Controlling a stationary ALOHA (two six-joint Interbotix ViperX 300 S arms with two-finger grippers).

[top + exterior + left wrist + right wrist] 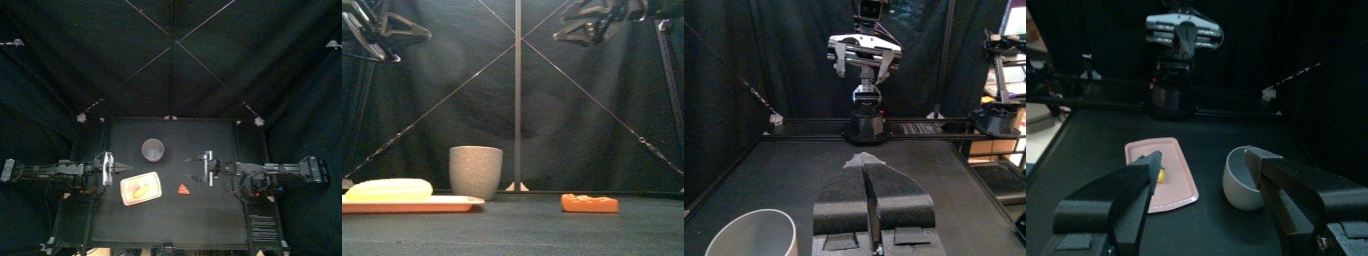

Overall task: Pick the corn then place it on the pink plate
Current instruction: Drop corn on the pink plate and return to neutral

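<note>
The yellow corn point(136, 189) lies on the pink plate point(151, 178) at the table's front left. In the front view the corn point(389, 189) rests along the plate point(456, 203). My left gripper point(110, 168) hangs raised behind the plate, and its jaws point(871, 200) are shut with nothing between them. My right gripper point(205, 168) is raised right of the middle, open and empty point(1207, 215). Its wrist view looks down on the plate point(1176, 190), where a bit of the corn point(1161, 173) shows.
A tall grey speckled cup point(155, 150) stands behind the plate; it also shows in the front view point(476, 171) and in both wrist views point(1253, 178) point(758, 235). A small orange-red toy point(185, 187) lies right of the plate point(591, 203).
</note>
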